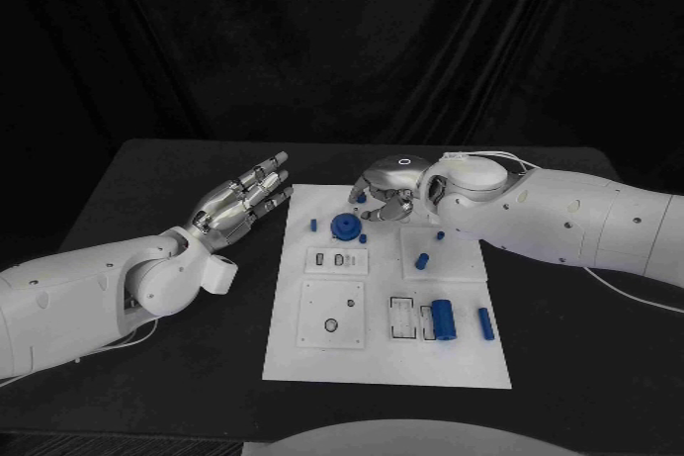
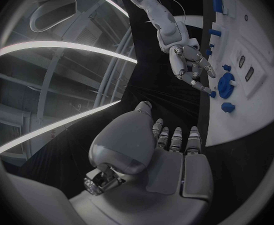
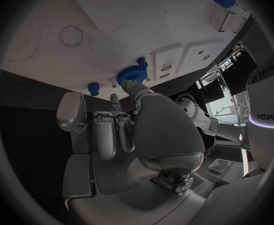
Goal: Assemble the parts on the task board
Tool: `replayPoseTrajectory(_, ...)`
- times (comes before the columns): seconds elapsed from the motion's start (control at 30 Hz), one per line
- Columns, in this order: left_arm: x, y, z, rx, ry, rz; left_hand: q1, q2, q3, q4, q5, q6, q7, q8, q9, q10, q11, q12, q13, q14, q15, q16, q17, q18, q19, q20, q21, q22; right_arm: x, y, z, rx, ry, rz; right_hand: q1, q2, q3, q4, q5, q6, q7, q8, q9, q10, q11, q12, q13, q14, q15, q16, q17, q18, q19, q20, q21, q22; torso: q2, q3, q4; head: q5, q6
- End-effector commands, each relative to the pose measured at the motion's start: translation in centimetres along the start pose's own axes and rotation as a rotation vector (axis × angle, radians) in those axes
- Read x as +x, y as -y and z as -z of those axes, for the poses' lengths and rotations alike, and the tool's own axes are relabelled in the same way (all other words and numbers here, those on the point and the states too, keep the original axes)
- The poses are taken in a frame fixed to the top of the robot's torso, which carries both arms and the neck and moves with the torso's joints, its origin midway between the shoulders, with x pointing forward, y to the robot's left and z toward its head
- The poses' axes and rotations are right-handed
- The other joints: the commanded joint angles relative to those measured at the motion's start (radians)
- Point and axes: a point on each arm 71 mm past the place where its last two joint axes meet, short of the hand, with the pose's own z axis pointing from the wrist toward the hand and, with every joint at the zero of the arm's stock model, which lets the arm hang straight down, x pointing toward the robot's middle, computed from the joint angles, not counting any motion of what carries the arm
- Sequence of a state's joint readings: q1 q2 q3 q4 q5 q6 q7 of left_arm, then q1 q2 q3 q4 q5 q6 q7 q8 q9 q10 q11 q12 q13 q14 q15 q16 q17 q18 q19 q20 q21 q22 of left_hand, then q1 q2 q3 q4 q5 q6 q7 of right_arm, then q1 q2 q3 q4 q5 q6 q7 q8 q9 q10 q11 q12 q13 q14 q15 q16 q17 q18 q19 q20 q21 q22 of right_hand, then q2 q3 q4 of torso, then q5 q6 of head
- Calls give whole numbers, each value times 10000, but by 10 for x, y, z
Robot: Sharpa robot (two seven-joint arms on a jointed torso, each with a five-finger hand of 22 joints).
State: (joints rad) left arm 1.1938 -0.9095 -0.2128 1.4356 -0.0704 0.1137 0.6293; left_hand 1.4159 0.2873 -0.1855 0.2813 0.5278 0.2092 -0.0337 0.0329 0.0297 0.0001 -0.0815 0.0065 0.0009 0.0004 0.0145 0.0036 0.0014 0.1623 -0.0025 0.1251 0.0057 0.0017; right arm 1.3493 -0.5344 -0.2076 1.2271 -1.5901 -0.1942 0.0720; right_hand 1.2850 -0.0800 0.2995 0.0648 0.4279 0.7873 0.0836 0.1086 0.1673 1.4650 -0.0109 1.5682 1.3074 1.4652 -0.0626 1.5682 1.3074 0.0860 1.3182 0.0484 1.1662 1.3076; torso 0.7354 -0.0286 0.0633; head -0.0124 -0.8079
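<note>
The right silver hand [image 1: 384, 191], fingers nearly closed, hovers above the round blue gear part [image 1: 344, 228] on the white task board [image 1: 387, 362]; grasping it seems next; left silver hand [image 1: 242, 201] empty, fingers apart

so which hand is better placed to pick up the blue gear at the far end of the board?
Right, likely. The right hand hangs over the task board's far end, fingers pointing down beside the blue gear. The left hand is off the board's left edge, over the black table, fingers straight and holding nothing.
</note>
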Motion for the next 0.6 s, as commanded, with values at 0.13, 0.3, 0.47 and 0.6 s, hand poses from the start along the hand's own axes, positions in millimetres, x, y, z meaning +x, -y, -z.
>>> replayPoseTrajectory(0.13,2,1,-1,65,-183,73,117,-3,65,11,58,73,39,48,14,-1,104,-65,-9,-4,57,-36,-14,149,25,64,-57,-17,3,2,2,150,-118,-27,-43,-40,51,-70,-36,-28,-13,-30,-16,1058,70,26,2634,1056,50,26,2634,143,-76,59,-104,132,-1,-1,-3,4,-20)
replayPoseTrajectory(0.3,1,1,-1,59,-189,75,122,1,73,11,65,79,42,50,14,-1,107,-65,-9,-4,58,-36,-14,149,25,66,-57,-17,2,0,2,-16,13,-40,-74,-41,-189,-84,-1910,-101,-37,-215,-81,1058,60,26,2634,1056,45,26,2634,112,65,68,-39,275,-1,-4,0,12,-30)
replayPoseTrajectory(0.47,2,0,-1,46,-197,79,128,8,84,9,72,77,44,51,14,-1,109,-65,-9,-4,60,-36,-14,149,25,67,-57,-17,3,-6,1,-208,61,-64,-134,-78,-500,-17,-2631,-163,-27,-307,-103,1058,71,26,2634,1056,51,26,2634,77,203,73,75,405,-3,-5,-2,8,-40)
replayPoseTrajectory(0.6,2,0,-1,40,-209,84,146,14,111,2,96,75,49,52,13,-1,114,-65,-9,-4,65,-36,-14,149,25,71,-57,-17,5,-9,-1,-330,66,-92,-149,-100,-596,7,-2740,-251,-28,-359,-121,1058,70,26,2634,1056,48,26,2634,58,271,71,156,468,1,0,0,7,-46)
